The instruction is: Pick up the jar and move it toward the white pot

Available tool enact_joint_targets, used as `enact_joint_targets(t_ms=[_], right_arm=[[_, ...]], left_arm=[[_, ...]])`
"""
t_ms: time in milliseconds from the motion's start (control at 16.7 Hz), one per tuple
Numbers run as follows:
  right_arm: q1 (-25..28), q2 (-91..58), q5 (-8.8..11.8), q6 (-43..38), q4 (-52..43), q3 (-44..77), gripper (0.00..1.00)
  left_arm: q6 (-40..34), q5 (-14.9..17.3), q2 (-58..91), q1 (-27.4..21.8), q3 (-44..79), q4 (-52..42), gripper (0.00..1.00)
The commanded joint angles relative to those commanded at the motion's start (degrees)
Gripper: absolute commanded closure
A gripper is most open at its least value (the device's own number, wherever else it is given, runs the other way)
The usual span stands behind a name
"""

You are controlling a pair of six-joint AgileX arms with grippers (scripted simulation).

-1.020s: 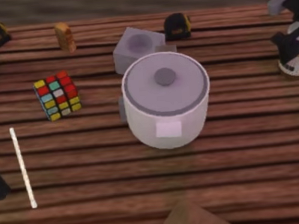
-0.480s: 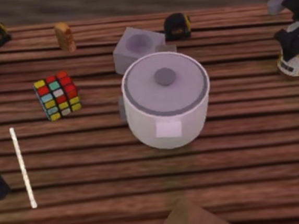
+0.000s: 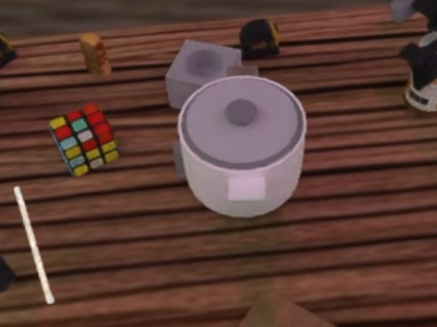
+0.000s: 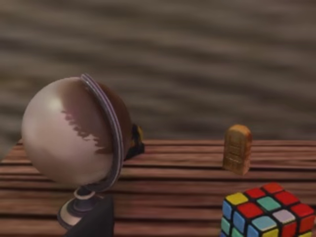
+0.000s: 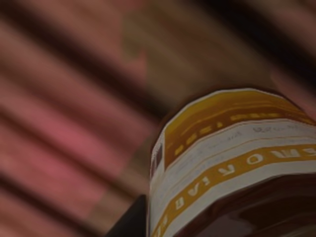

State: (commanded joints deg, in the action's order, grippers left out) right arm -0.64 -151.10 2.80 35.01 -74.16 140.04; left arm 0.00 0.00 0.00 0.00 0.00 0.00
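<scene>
One second on, my right gripper [image 3: 431, 68] has lifted the jar [image 3: 430, 96] slightly at the table's right edge, apparently clamped on it; the white pot [image 3: 243, 147] sits well apart.

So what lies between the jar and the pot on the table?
Nothing: in the top view only bare wooden table lies between the jar, at the right gripper, and the pot.
</scene>
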Motion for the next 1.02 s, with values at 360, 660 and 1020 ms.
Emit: enact_joint_targets(t_ms=[360, 660, 1020], right_arm=[[-0.1, 0.9, 0.0, 0.0, 0.0, -0.9, 1.00], [0.1, 12.0, 0.2, -0.1, 0.3, -12.1, 1.00], [0.5, 28.7, 0.4, 0.0, 0.5, -29.0, 1.00]], left_arm=[[0.0, 0.0, 0.0, 0.0, 0.0, 0.0, 0.00], [0.0, 0.0, 0.0, 0.0, 0.0, 0.0, 0.00], [0.0, 0.0, 0.0, 0.0, 0.0, 0.0, 0.00]])
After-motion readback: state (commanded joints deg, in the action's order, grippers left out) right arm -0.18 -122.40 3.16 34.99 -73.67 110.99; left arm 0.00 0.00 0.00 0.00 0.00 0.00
